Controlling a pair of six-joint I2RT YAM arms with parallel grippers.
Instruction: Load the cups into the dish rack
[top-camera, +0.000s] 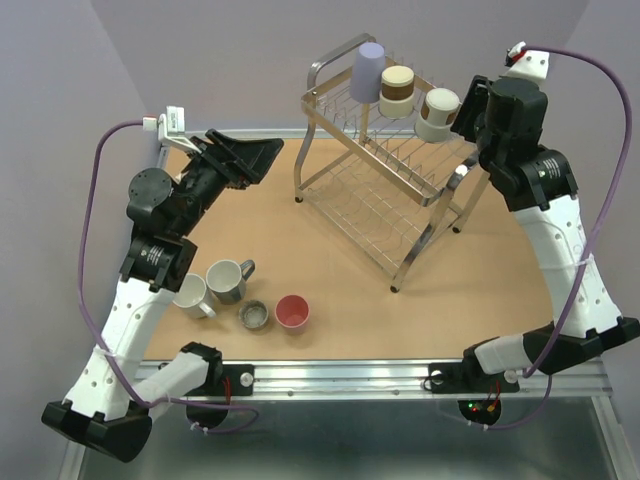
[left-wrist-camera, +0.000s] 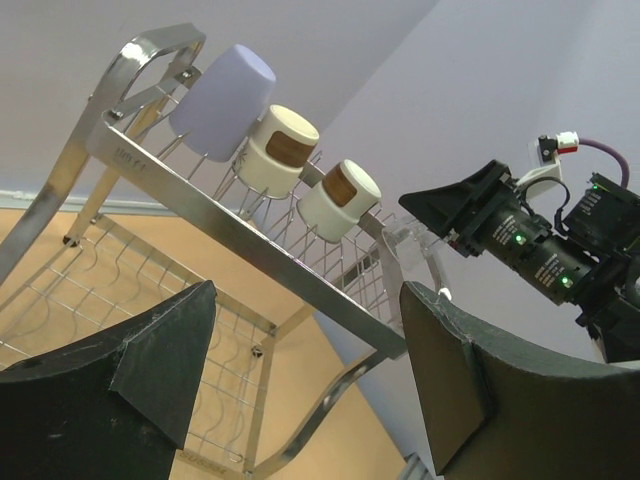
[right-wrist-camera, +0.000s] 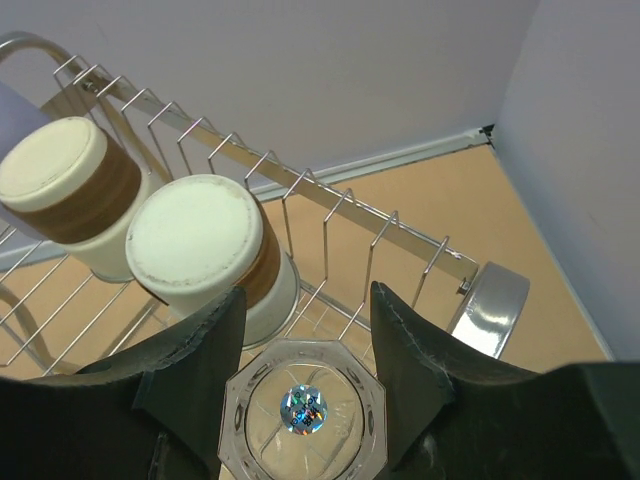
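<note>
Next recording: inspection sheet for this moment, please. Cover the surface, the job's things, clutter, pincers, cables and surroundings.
Surface: tan tabletop, no spills seen.
Job's things: dish rack upright, far right; lavender cup and two cream-and-brown cups inverted on its top tier; white mug, grey mug, metal cup and pink cup on the table, near left.
Clutter: nothing seen.
Pincers: left pincer open and empty above the table; right pincer closed on a clear glass at the top tier's right end.
Cables: a purple cable loops along each arm, clear of the rack.
Surroundings: pale lilac walls; metal rail at the near edge.
</note>
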